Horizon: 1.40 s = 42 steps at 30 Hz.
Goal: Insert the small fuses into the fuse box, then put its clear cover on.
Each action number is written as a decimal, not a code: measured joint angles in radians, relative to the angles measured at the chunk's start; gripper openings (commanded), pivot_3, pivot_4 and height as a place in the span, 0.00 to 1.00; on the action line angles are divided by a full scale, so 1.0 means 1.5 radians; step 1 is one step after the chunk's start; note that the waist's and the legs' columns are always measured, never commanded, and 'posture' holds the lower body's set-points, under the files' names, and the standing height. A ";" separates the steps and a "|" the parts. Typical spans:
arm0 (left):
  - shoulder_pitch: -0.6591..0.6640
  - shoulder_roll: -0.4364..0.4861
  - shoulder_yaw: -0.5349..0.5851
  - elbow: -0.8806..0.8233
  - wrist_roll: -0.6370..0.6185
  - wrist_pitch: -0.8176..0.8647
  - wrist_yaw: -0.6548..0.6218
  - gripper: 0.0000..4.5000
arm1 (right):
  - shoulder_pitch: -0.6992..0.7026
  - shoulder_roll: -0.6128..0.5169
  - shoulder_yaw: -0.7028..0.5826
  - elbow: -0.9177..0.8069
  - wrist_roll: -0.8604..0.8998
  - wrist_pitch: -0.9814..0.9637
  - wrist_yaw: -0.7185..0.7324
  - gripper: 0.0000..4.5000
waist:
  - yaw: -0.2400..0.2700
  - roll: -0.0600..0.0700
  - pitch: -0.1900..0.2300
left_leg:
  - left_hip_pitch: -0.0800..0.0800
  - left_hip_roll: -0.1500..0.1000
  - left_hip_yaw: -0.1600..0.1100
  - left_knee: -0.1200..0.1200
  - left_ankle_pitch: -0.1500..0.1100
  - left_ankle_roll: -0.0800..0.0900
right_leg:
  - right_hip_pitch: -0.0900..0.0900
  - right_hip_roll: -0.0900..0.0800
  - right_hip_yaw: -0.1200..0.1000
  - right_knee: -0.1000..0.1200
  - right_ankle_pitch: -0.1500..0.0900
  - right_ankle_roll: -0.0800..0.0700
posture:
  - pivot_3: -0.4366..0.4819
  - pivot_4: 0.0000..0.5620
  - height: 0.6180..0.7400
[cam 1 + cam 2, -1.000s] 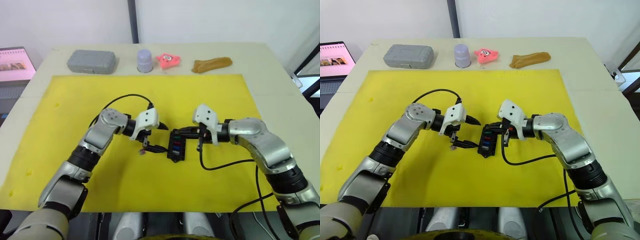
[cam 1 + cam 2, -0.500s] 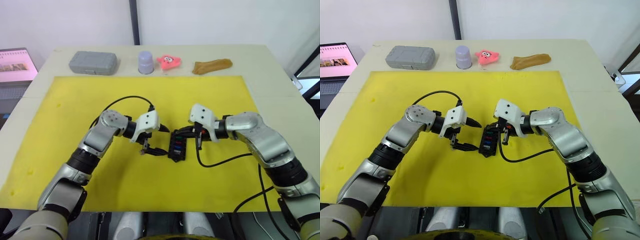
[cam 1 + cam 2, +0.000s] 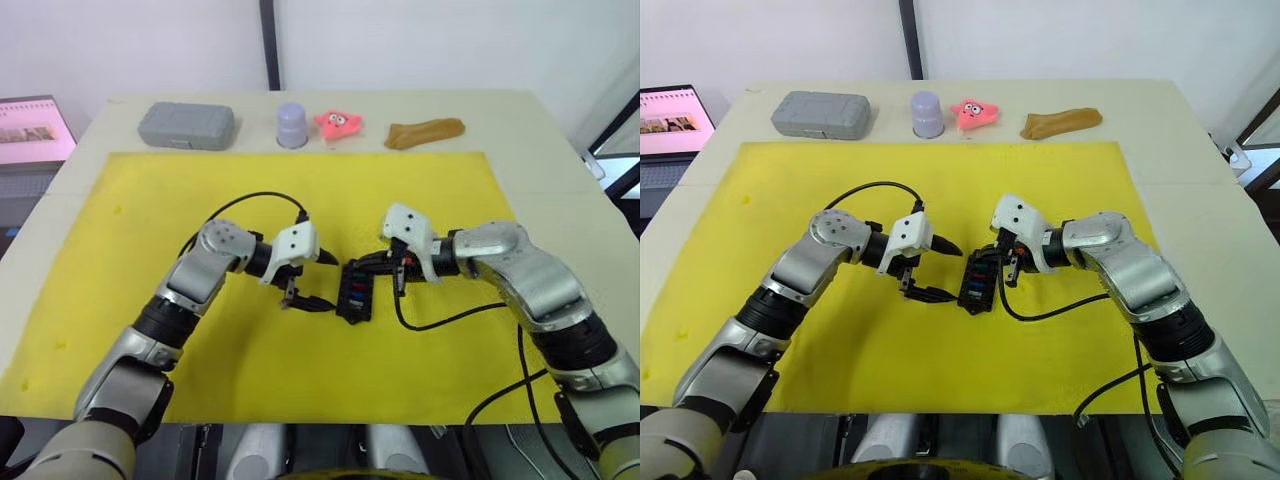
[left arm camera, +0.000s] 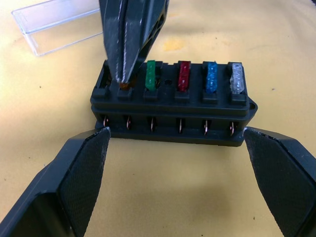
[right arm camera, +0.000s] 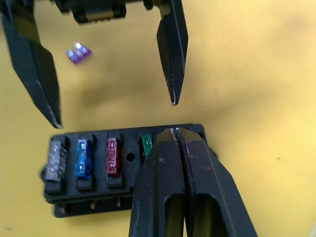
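The black fuse box (image 4: pixel 173 113) lies on the yellow mat (image 3: pixel 150 230), between my two arms. Green (image 4: pixel 151 75), red (image 4: pixel 183 75), blue (image 4: pixel 211 75) and grey (image 4: pixel 236 78) fuses stand in its near row. My right gripper (image 5: pixel 175 131) is shut, its tips resting on a yellow-brown fuse in the second slot from the end. My left gripper (image 4: pixel 177 168) is open, one finger on either side of the box and clear of it. A purple fuse (image 5: pixel 79 52) lies loose on the mat by the left gripper. The clear cover (image 4: pixel 59 24) lies just behind the box.
Along the table's far edge stand a grey case (image 3: pixel 186 124), a lavender cup (image 3: pixel 292 124), a pink toy (image 3: pixel 338 122) and a brown object (image 3: pixel 424 130). A laptop (image 3: pixel 35 130) sits off the table's left side. Black cables loop from both wrists.
My right gripper has shifted slightly at the box's second slot from the end and stays shut. The left gripper has barely moved and stays open beside the box.
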 measured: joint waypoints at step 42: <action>0.204 0.354 0.232 -0.115 -0.174 0.164 -0.097 1.00 | 0.273 -0.351 -0.372 -0.092 0.090 -0.172 0.211 0.99 | -0.001 0.002 0.002 | 0.000 0.001 0.001 -0.001 -0.003 0.006 | 0.000 0.000 0.000 -0.001 0.000 0.000 | 0.48 0.27 1.00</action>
